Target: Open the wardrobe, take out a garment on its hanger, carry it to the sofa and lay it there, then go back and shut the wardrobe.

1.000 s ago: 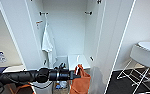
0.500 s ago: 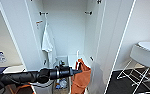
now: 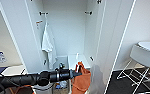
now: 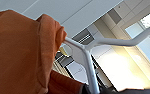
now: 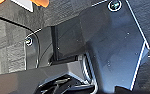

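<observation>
The wardrobe [image 3: 66, 32] stands open in front of me, with both white doors swung out and black hooks on its inner walls. My left arm reaches in low from the left. Its gripper [image 3: 78, 73] is shut on the hanger [image 3: 77, 57], whose white hook sticks up above it. The rust-orange garment [image 3: 82, 80] hangs from it in front of the wardrobe's lower part. In the left wrist view the garment [image 4: 21, 50] drapes over the white hanger [image 4: 88, 62], seen from below against the ceiling.
A white shirt [image 3: 49, 43] hangs on the wardrobe's left inner wall. The right door [image 3: 108, 37] stands out towards me. At the right, a white wire-legged chair [image 3: 143, 56] stands on the dark floor [image 3: 131, 85]. The right wrist view looks down on dark carpet [image 5: 11, 32].
The left arm and the orange garment have sunk slightly in front of the open wardrobe. Otherwise nothing has visibly changed.
</observation>
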{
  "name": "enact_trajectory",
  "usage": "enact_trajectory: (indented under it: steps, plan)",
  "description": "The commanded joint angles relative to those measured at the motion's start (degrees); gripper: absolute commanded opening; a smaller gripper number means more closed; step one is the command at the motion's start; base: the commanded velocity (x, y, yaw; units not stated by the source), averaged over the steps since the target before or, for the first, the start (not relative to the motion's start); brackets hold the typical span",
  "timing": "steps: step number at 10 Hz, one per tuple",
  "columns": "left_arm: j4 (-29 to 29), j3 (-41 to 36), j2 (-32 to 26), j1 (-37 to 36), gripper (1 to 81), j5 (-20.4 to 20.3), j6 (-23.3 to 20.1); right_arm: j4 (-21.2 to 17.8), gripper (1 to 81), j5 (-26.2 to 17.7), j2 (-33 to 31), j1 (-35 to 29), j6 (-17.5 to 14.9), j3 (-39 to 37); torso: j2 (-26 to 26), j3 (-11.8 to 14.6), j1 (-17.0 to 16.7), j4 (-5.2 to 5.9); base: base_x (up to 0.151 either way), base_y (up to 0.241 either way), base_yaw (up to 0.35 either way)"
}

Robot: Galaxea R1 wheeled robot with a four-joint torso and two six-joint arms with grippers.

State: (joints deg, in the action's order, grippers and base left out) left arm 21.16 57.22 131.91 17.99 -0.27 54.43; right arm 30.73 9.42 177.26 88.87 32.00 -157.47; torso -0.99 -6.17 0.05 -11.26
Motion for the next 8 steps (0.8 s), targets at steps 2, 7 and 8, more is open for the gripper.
enact_trajectory:
  steps: [2, 7, 8]
  plan:
    - [1.78, -1.5, -0.15, -9.6, 1.0, -7.11, -0.91, 0.38, 81.1, -2.04, -0.04, -2.16, -0.1, 0.42, 0.0, 0.0, 0.0, 0.0, 0.0, 0.0, 0.0]
    - [1.78, -0.79, -0.15, -9.51, 1.0, -9.31, -0.55, 0.56, 81.1, -2.04, -0.04, -2.07, -0.1, 0.33, 0.0, 0.0, 0.0, 0.0, 0.0, 0.0, 0.0]
    - [1.78, -0.79, -0.15, -9.6, 1.0, -9.31, -0.47, 0.56, 81.1, -2.04, -0.04, -2.07, -0.1, 0.33, 0.0, 0.0, 0.0, 0.0, 0.0, 0.0, 0.0]
